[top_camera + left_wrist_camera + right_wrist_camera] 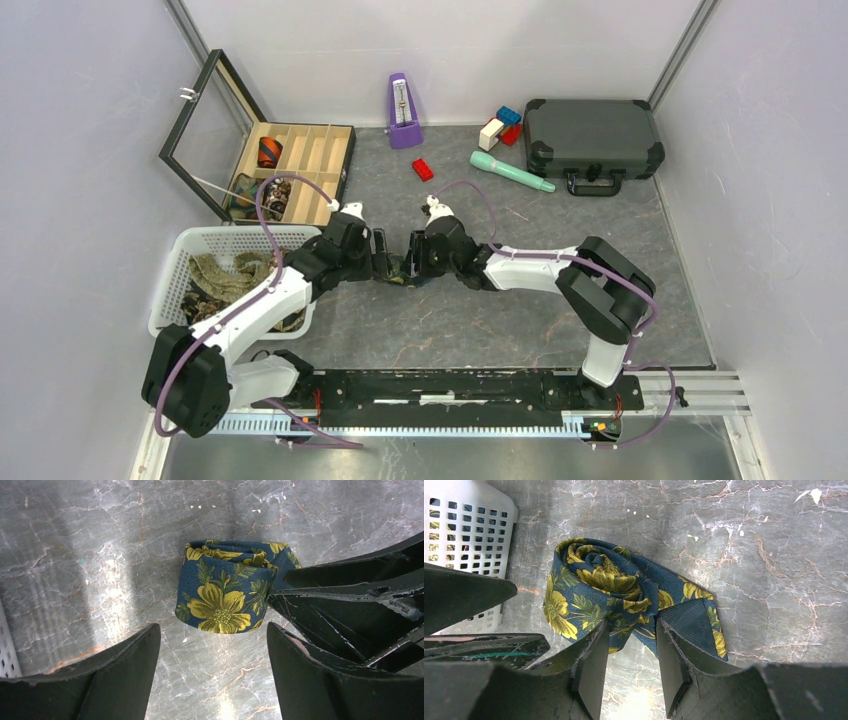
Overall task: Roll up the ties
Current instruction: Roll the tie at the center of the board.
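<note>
A navy tie with yellow flowers lies rolled in a coil on the grey table (401, 276), between my two grippers. In the left wrist view the coil (225, 587) stands just beyond my left gripper (212, 647), which is open and empty, with its fingers wide apart and short of the coil. My right gripper (632, 630) is closed down on the coil's loose outer end (624, 592), with fabric bunched between the fingertips. Its fingers (345, 587) touch the coil's right side. Loose olive and tan ties (225, 275) lie in the white basket.
A white basket (182, 255) stands at the left, close to the coil (469, 530). A wooden compartment box (325, 165) with its glass lid open holds rolled ties (269, 152). A purple metronome (403, 110), red block (423, 169), teal tool (510, 171) and dark case (592, 140) stand at the back.
</note>
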`<state>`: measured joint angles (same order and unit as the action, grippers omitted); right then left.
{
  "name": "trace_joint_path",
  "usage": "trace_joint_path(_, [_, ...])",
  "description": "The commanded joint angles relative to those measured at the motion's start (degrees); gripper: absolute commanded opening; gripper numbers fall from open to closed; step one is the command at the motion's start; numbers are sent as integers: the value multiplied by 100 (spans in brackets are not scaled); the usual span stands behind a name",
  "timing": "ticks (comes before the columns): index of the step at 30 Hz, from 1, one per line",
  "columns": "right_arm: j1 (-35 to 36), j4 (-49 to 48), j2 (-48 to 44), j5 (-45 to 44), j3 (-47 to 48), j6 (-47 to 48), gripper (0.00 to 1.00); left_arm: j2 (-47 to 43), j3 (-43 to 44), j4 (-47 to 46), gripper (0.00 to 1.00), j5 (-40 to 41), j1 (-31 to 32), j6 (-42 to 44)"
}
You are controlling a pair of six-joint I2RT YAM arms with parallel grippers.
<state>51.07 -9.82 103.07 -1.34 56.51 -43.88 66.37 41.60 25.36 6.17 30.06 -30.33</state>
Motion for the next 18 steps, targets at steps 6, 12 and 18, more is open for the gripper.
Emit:
trace_joint_path(6, [-121,-124,-10,84,119,138,46,61,-480,-1485,91,-154,-113,212])
trace_joint_path(12, [-187,-72,103,110,239,188,46,-73,-1018,-2303,94,-592,-409,218])
trace_joint_path(18, [-237,-85,177,117,289,198,46,-25,-1292,-2938,95,-1055,-681,188])
